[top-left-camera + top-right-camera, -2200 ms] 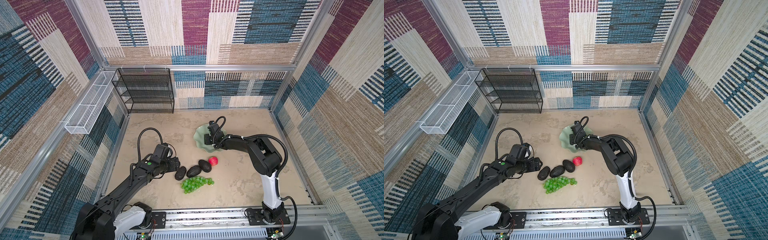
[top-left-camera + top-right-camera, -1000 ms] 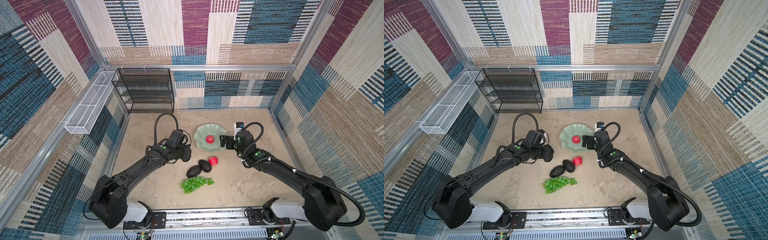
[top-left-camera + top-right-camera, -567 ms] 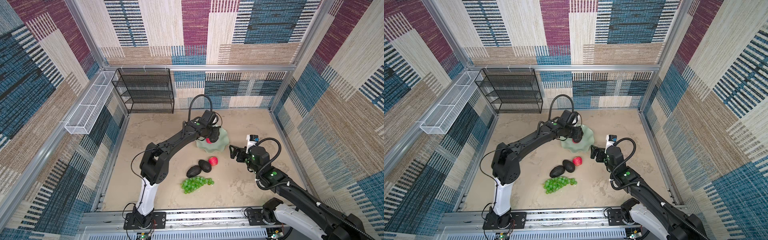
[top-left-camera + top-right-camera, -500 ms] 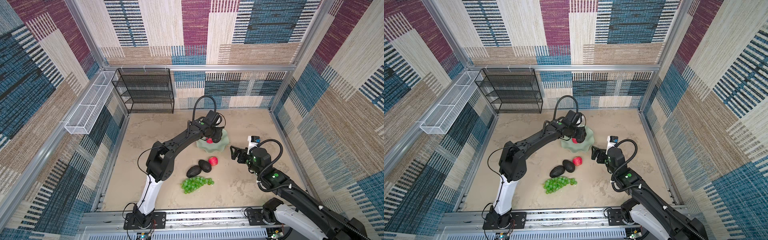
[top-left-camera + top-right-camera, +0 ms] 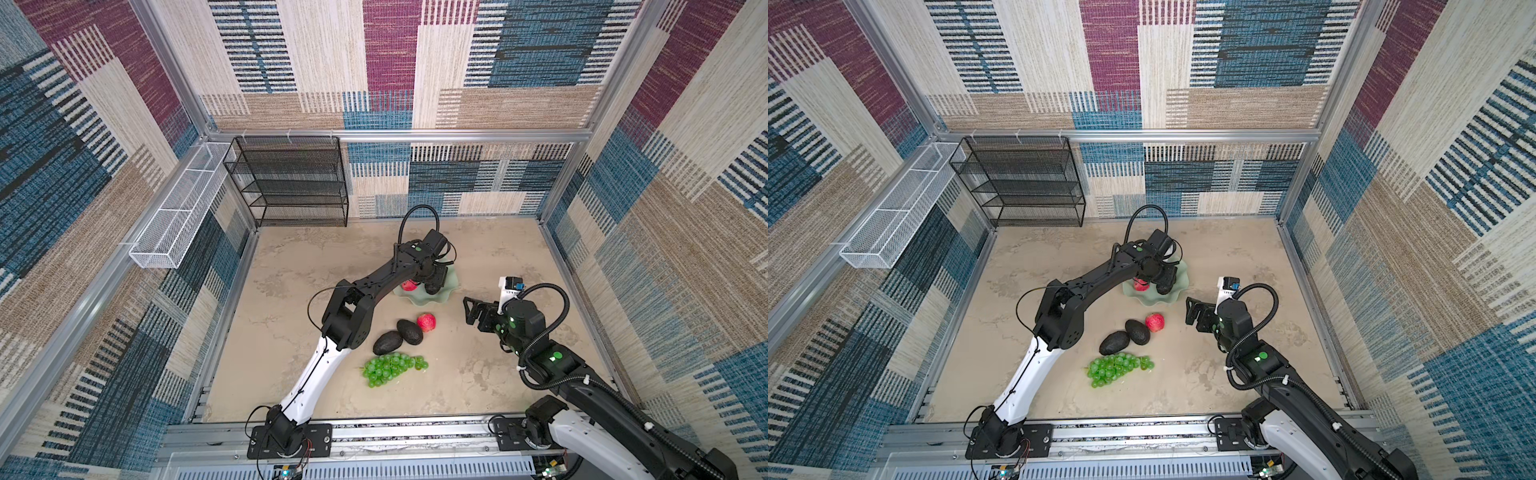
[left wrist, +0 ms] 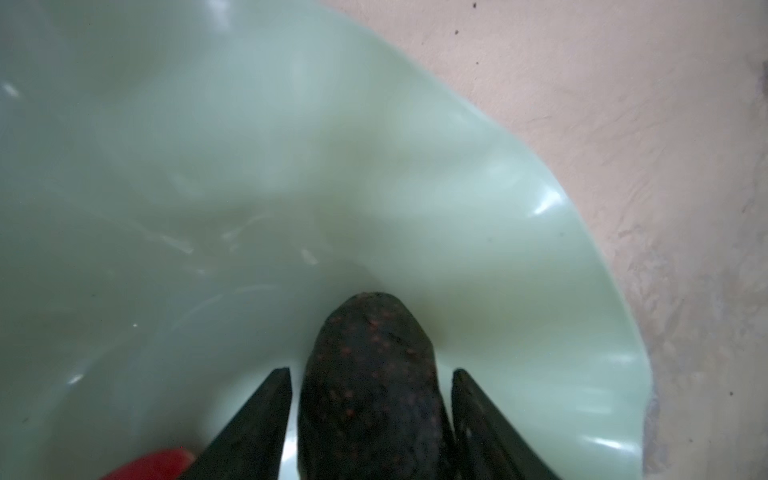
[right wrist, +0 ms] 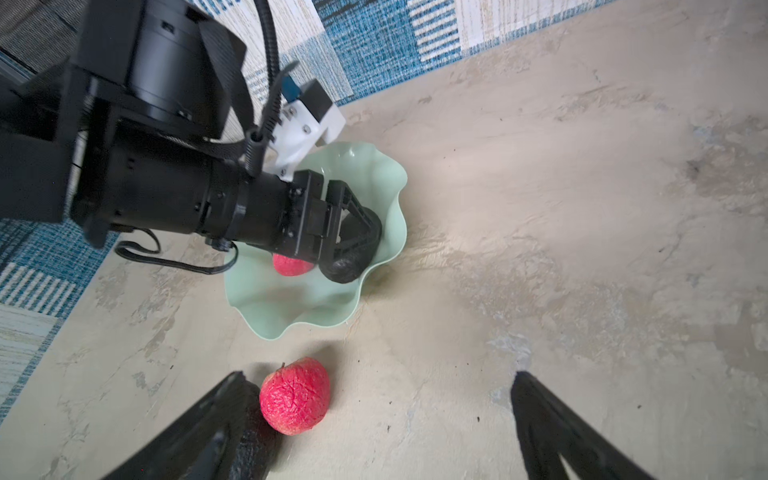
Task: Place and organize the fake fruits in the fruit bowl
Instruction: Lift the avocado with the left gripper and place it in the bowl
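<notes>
Only the first avocado (image 5: 409,331) and the second avocado (image 5: 387,342) are left on the counter (image 5: 291,291) now, not three as two seconds ago. The third avocado (image 7: 345,266) is in the fruit bowl (image 7: 291,307), near the middle. The left end effector (image 6: 370,370) was beside the bowl a second ago and now hangs over it. Its fingers (image 6: 257,415) are spread a little, with a thin gap on each side of that avocado, so they are not pinching it. The right end effector (image 5: 468,311) has pulled back to about 4 o'clock from the bowl, and it is spread wide and holds nothing.

The bowl is pale green, smooth and shiny, with a wavy rim. The avocados are dark, egg-shaped and bumpy. A red apple (image 7: 289,266) lies in the bowl at 9 o'clock. Another apple (image 5: 427,322), round with wrinkly skin, sits on the counter at 6 o'clock from the bowl. The grapes (image 5: 390,368) are small bright green balls in a bunch, at 7 o'clock
</notes>
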`<act>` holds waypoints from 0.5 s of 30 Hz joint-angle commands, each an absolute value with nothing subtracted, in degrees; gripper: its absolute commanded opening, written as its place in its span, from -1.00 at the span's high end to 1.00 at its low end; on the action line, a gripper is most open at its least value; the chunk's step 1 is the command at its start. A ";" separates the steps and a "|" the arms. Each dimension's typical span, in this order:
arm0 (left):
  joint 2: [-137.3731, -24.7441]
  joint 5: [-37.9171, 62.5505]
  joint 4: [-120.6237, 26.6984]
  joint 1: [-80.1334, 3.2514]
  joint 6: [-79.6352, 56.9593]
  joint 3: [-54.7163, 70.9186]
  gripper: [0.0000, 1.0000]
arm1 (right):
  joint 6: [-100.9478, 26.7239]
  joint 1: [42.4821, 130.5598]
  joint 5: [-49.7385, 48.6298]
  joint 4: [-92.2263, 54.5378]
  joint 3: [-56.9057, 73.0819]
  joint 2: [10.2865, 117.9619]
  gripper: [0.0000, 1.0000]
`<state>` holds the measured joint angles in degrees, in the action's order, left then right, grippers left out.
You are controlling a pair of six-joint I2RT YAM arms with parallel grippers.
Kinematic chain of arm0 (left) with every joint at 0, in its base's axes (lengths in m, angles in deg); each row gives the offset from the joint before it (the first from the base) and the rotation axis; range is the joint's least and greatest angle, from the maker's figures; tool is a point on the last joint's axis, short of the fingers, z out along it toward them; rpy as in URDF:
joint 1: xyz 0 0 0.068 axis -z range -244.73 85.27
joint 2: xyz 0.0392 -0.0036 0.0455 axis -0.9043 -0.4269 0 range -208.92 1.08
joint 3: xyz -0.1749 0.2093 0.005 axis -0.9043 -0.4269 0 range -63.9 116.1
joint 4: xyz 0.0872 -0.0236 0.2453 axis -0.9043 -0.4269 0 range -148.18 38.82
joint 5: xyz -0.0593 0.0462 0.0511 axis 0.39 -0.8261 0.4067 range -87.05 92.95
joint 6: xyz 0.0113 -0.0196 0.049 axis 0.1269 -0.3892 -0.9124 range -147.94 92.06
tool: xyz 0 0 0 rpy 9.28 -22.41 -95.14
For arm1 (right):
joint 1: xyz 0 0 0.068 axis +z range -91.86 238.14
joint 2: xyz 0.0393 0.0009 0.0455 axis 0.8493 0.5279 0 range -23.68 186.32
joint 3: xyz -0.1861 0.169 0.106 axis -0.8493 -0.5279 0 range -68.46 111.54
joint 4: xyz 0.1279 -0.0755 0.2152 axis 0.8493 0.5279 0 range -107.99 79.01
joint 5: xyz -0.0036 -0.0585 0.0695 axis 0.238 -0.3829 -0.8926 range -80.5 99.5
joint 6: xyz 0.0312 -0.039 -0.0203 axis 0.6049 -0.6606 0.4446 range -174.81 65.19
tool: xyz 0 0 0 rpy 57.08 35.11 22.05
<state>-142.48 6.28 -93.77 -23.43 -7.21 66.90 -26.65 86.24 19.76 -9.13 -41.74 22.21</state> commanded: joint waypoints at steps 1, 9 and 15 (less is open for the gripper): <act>-139.06 5.87 -94.10 -23.44 -7.03 66.85 -0.35 | -28.02 86.26 16.92 -10.26 -40.82 24.29 -0.92; -120.76 -4.90 -90.06 -24.05 -8.11 56.70 -0.42 | -28.21 93.35 16.48 -13.87 -38.63 33.92 -0.86; -94.30 -12.94 -69.46 -27.06 -5.21 21.37 -0.55 | -26.95 97.86 17.10 -19.25 -36.48 45.14 -0.83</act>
<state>-101.39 -7.25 -80.13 -25.75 -7.06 30.99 -27.85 96.68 16.18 -14.46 -37.77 42.23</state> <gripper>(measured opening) 0.771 0.915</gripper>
